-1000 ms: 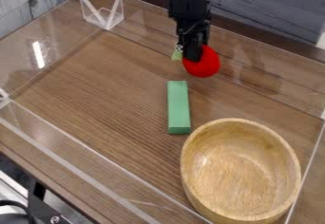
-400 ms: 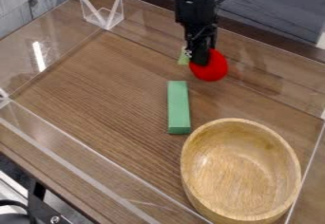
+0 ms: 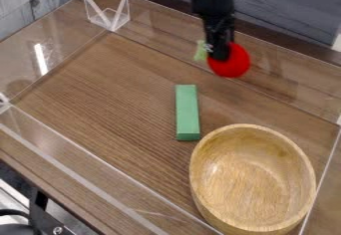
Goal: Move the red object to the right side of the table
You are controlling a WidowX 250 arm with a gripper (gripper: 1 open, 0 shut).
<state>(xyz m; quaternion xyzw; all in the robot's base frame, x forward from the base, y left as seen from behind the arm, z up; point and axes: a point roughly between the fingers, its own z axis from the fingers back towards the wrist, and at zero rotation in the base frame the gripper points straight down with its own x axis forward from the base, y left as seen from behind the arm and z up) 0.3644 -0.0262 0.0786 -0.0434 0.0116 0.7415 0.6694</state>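
The red object [image 3: 233, 63] is a small glossy red strawberry toy with a green leafy tip on its left side. It hangs just above the far middle of the brown wood-grain table [image 3: 107, 90]. My black gripper [image 3: 218, 52] points straight down from above and is shut on the red object's upper left part. The fingertips are partly hidden against the toy.
A green rectangular block [image 3: 188, 113] lies near the table's middle, in front of the gripper. A round light wooden bowl [image 3: 253, 175] fills the near right corner. Low clear acrylic walls [image 3: 54, 40] edge the table, with a clear stand [image 3: 107, 13] at the far left.
The gripper has carried the red object to the right and slightly up off the table. The green block and the bowl have stayed put.
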